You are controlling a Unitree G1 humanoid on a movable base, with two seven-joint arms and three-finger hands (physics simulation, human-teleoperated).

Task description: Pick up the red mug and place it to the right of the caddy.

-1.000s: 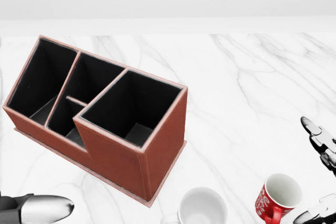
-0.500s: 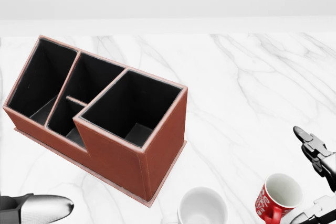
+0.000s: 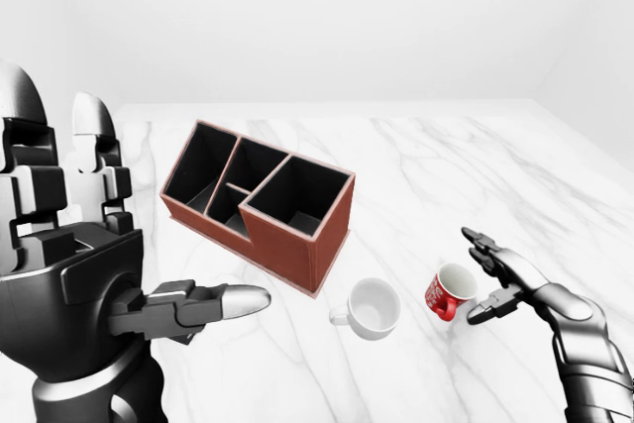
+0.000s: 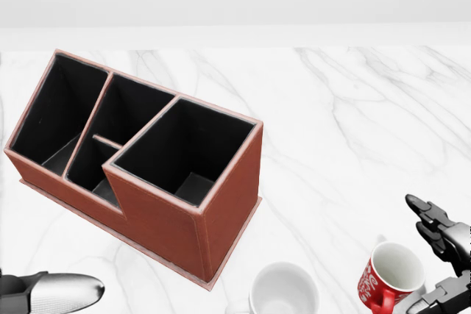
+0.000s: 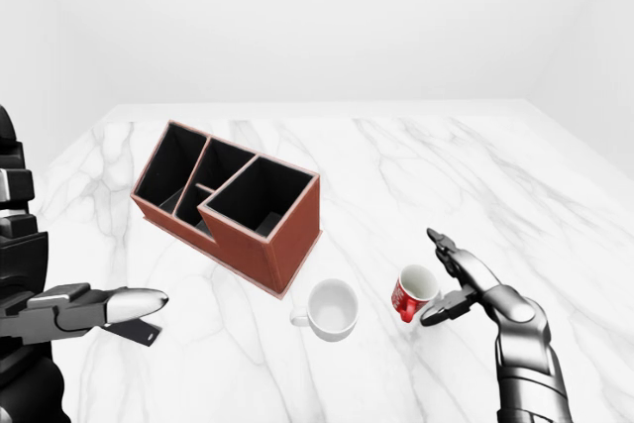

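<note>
Your right hand is spread open just right of the red mug, fingers on either side of it, not gripping. The mug stands upright on the marble table, with a white mug to its left and the caddy beyond that. Your left hand is raised, fingers open.

Bright, even, sharp render, seemingly shadowless
</note>
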